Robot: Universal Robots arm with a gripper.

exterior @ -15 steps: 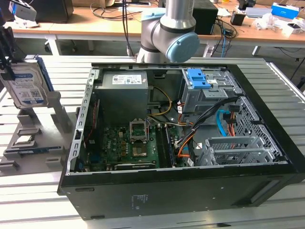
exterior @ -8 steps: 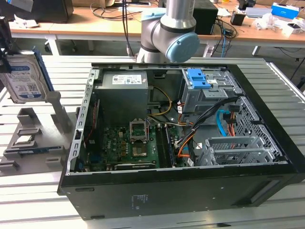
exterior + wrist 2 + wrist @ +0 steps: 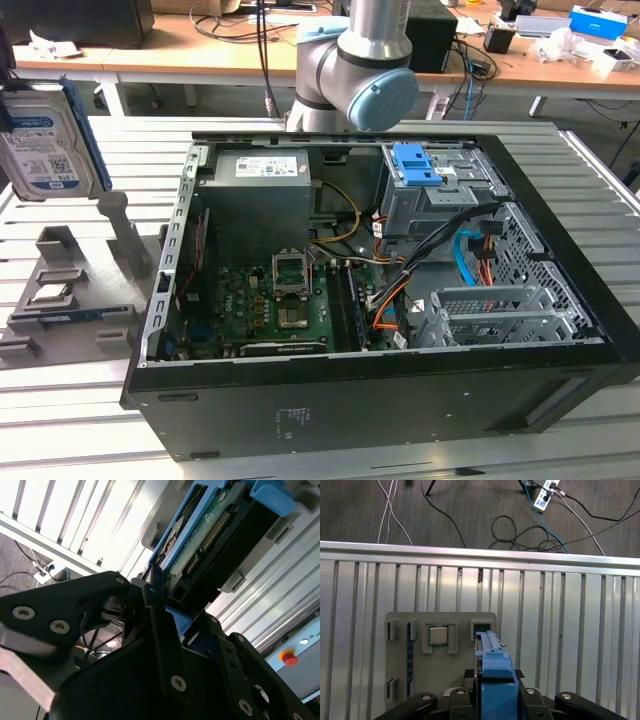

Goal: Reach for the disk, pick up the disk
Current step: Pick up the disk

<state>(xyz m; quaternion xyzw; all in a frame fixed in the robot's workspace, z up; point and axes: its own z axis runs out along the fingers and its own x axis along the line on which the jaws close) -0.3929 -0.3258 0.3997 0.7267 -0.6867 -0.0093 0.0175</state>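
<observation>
Flat rectangular silver metal disk (image 3: 45, 140) with blue-and-white label and bright blue plastic bracket hangs on edge at the exterior view's far left, above the grey plastic holder plate (image 3: 60, 270), apparently clear of its slots. Black two-finger gripper (image 3: 492, 696) clamped narrowly on the disk's bracketed end, in both wrist views. Reach done; grasp looks made, disk seemingly raised. Open black computer case (image 3: 400, 400) well apart, to the right
</observation>
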